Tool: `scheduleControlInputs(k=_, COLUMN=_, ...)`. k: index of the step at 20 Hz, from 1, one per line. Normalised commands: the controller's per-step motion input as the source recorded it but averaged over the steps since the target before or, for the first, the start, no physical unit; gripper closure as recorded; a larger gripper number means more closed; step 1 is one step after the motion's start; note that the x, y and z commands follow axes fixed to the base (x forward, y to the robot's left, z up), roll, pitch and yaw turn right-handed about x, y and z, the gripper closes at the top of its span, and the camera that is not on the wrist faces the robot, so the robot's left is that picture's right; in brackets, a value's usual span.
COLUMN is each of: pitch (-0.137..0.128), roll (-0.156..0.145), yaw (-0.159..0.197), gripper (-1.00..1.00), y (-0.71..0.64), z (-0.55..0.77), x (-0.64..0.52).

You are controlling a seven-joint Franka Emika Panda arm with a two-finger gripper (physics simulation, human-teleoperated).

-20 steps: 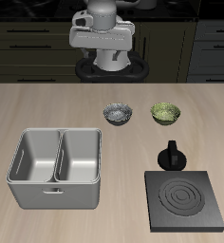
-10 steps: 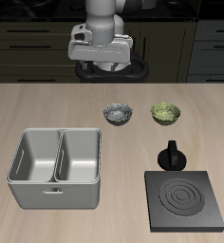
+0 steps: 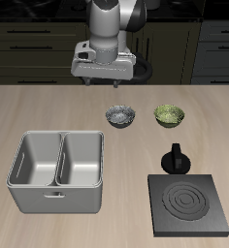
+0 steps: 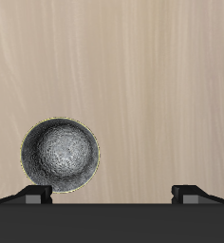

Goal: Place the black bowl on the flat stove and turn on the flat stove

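The jaws (image 3: 105, 85) are held wide apart above the counter (image 3: 49, 111) with nothing between them. The black bowl (image 3: 120, 117) is seen resting upright on the counter, below the jaws and offset toward the counter's front edge, slightly to one side, beside an olive-green bowl (image 3: 169, 115). The flat stove (image 3: 190, 206) lies well beyond the bowl, nearer the front edge. A descent displaced forward onto the bowl's rim is judged necessary.

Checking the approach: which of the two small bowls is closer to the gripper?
The black bowl with the speckled grey inside, almost under the gripper and alone in the wrist view. The olive-green bowl sits farther aside.
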Motion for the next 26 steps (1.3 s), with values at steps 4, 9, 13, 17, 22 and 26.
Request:
scheduleControlInputs(k=4, pitch=0.029, roll=-0.014, yaw=0.050, gripper=-1.00, y=0.02, z=-0.40, x=0.05)
scheduleControlInputs(k=9, pitch=0.067, roll=0.008, yaw=-0.026, gripper=-1.00, y=0.11, z=-0.37, x=0.01)
scheduleControlInputs(k=13, pitch=0.047, roll=-0.002, yaw=0.011, gripper=-1.00, y=0.13, z=-0.26, x=-0.01)
scheduleControlInputs(k=17, pitch=0.006, roll=0.007, yaw=-0.005, gripper=-1.00, y=0.08, z=-0.10, x=-0.01)
scheduleControlInputs(k=22, pitch=0.011, roll=0.000, yaw=0.010, gripper=-1.00, y=0.08, z=-0.21, x=-0.04)
scheduleControlInputs(k=26, pitch=0.033, roll=0.002, yaw=-0.007, gripper=-1.00, y=0.04, z=-0.25, x=-0.03)
